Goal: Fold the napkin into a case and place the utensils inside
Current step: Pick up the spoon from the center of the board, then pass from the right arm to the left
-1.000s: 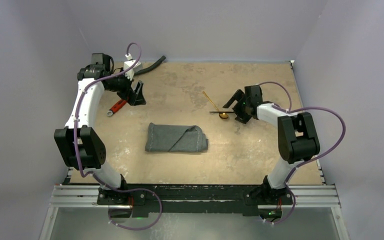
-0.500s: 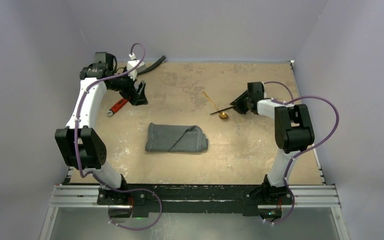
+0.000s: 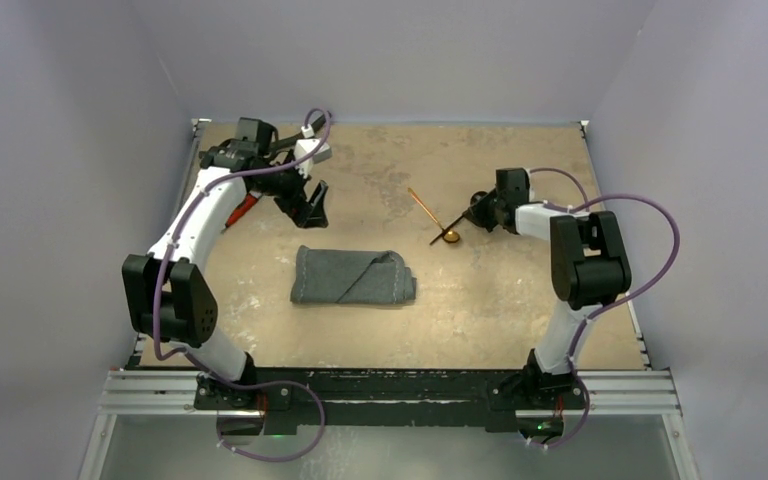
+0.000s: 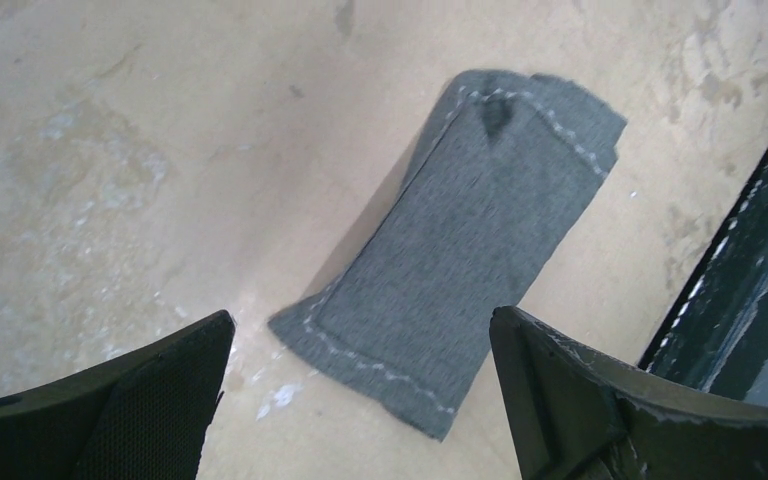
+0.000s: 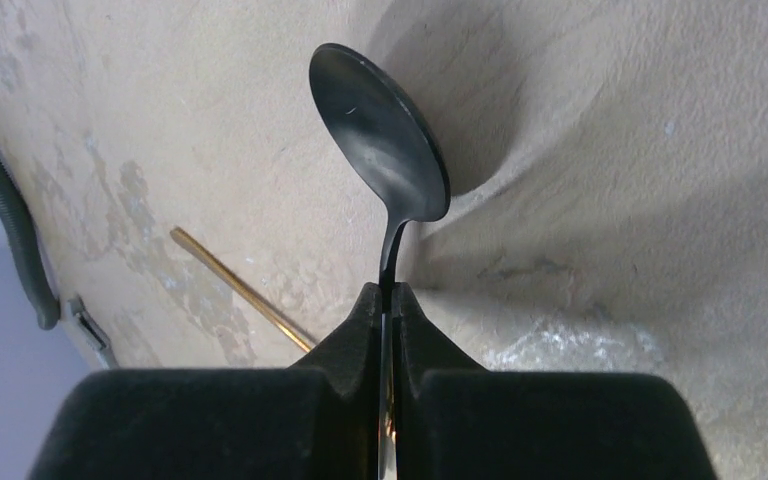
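We found the right claw shut tight on the thin handle of the black spoon, out on the right side of the counter. The bowl stuck out ahead of the fingers. From above, the spoon's long axis ran from far right, at the claw, to near left, so the handle's end pointed roughly toward the napkin. The napkin lay folded near the middle, long side left to right, with a slanted flap across its right half. We could not tell which end opened. The gold utensil lay flat, running far left to near right, its shiny end just beside the spoon. The left claw hung wide apart above the napkin's far-left end. We judged that so thin a handle could swivel in the pinch, so a slow carry seemed wise. The spoon should be turned in line with the pocket, and the left claw might lift the flap.
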